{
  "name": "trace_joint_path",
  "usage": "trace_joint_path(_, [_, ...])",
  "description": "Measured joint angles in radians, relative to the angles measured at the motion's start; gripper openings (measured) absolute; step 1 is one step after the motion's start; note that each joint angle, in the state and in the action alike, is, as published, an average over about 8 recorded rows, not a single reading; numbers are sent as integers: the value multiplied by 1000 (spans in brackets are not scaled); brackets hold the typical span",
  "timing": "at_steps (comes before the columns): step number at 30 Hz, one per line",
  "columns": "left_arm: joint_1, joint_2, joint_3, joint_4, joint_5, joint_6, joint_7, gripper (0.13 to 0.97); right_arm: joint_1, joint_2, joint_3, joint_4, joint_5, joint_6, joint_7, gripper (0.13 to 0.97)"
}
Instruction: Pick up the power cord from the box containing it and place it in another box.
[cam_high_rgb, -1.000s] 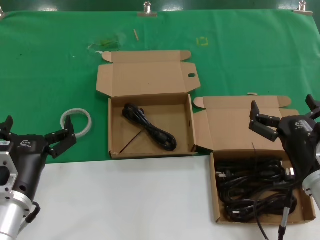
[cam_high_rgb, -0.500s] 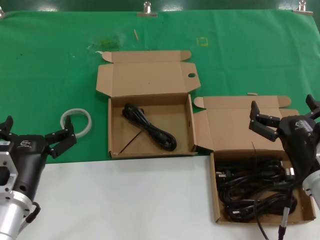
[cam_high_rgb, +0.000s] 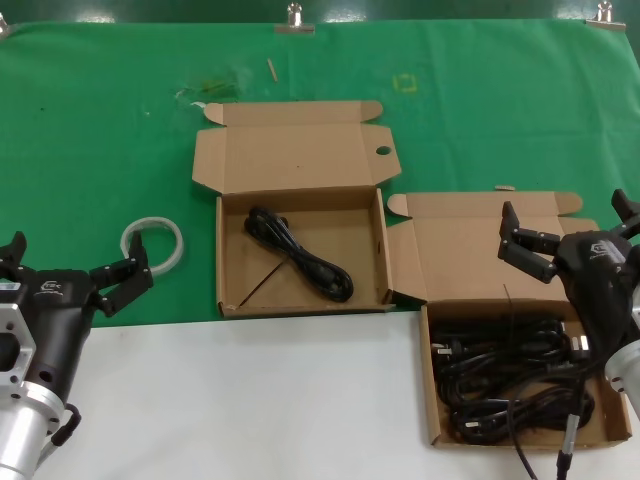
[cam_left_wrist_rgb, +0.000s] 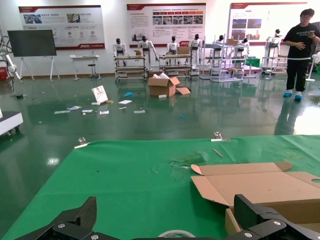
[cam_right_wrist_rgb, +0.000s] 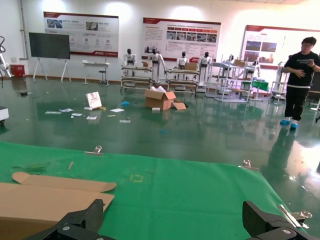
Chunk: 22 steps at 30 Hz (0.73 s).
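1. Lying diagonally on the floor of the middle box (cam_high_rgb: 230, 290), mid-desk: power cord (cam_high_rgb: 300, 253).
2. Heaped with black cords, the other box (cam_high_rgb: 432, 420) at the desk's (cam_high_rgb: 250, 400) right front corner.
3. Near the left edge on green cloth (cam_high_rgb: 100, 130): white ring (cam_high_rgb: 154, 243).
4. Left gripper (cam_high_rgb: 72, 268) by the left front corner, fingers spread, empty.
5. Right gripper (cam_high_rgb: 570, 225) over the full box's flap, fingers spread, empty.
6. Beyond the far edge: glossy hall floor (cam_left_wrist_rgb: 150, 120).

A robotics lab or exhibition hall, large and open. Glossy green floor (cam_right_wrist_rgb: 200, 135) strewn with papers and an open cardboard carton (cam_left_wrist_rgb: 162, 86), a row of white humanoid robots (cam_left_wrist_rgb: 145, 47) on stands before racks, wall posters (cam_right_wrist_rgb: 181, 34), a dark screen (cam_left_wrist_rgb: 31, 42) on a stand, a person in black (cam_right_wrist_rgb: 301, 75) at the side. Nearby, a work surface (cam_high_rgb: 500, 100) draped in green cloth, held by metal clips (cam_high_rgb: 295, 18).
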Motion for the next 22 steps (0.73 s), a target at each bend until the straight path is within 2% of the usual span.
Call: trace_joint_path(22, [0, 0, 0, 0, 0, 0, 0, 966, 0, 0, 0, 0, 0, 0, 0, 966])
